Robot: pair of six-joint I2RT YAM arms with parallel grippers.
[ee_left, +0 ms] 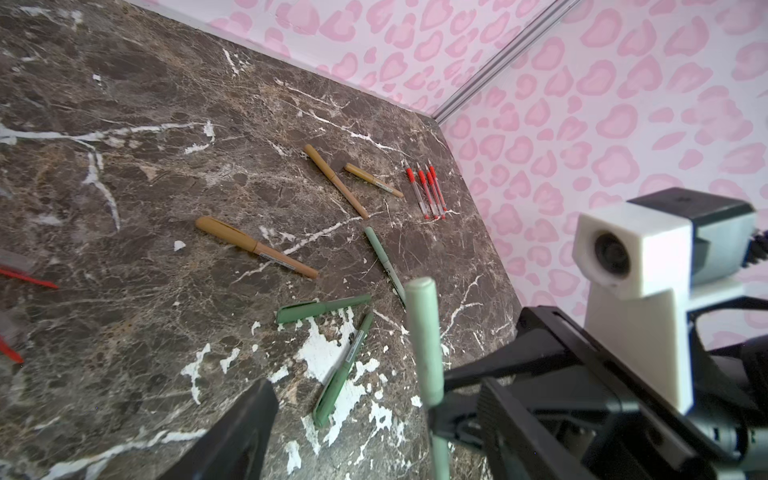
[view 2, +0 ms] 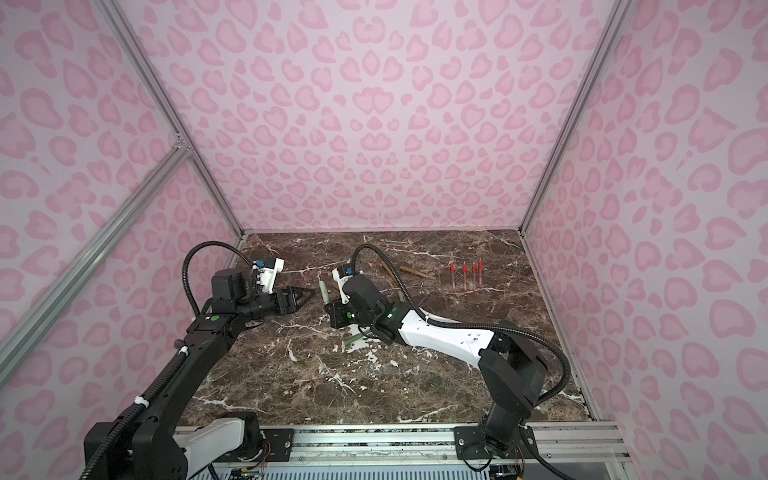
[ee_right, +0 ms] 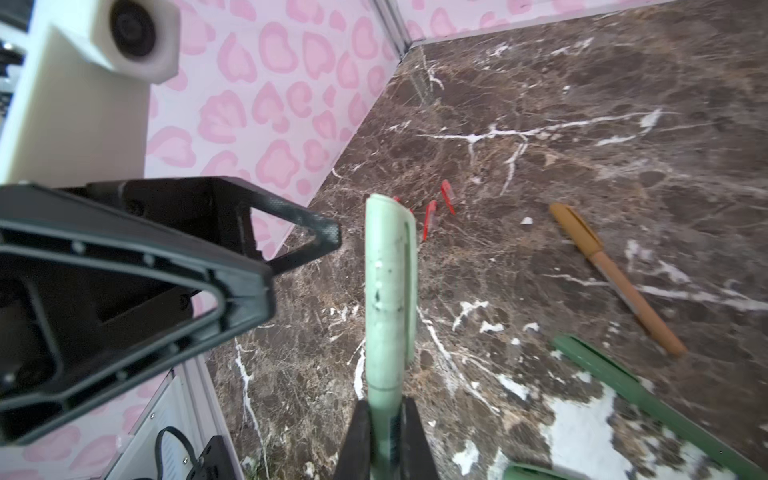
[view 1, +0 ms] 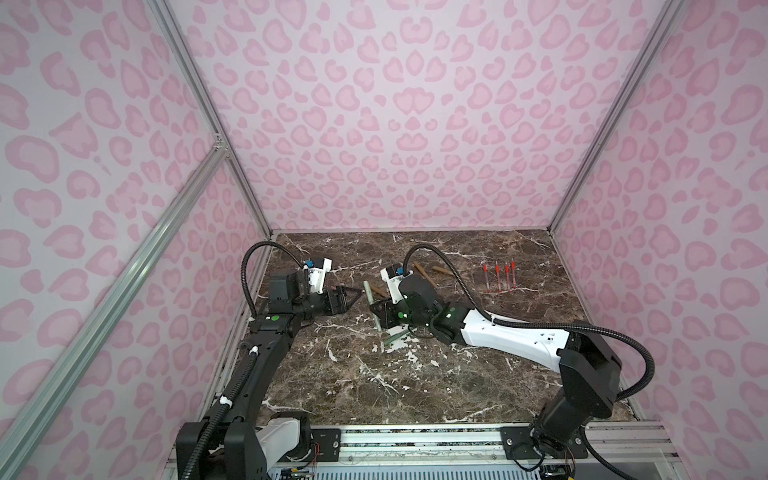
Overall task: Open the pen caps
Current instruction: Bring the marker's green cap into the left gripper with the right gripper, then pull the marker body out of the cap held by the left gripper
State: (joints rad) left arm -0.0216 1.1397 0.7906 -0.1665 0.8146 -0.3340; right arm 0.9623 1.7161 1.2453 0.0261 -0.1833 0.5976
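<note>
Pale green pen cap [ee_right: 390,266] sitting on its pen [ee_right: 384,399], held above marble table [ee_right: 540,124]. Right gripper [ee_right: 386,436] pinching pen barrel. Left gripper [view 1: 353,295] standing wide, empty, just beside cap. Needing square closure around cap, then straight pull along pen.

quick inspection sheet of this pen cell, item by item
surface: dark marble-pattern tabletop with white patches.
job's things: light green pen, cap on, held up off the table; tan pens and dark green pens lie loose; four red pens in a row, tips bare; loose red caps near the wall.
clutter: nothing seen.
grippers: right gripper shut on the light green pen's barrel; left gripper open beside its cap, not touching.
cables: black corrugated hose loops from each wrist camera.
surroundings: pink spotted walls, aluminium frame posts.
</note>
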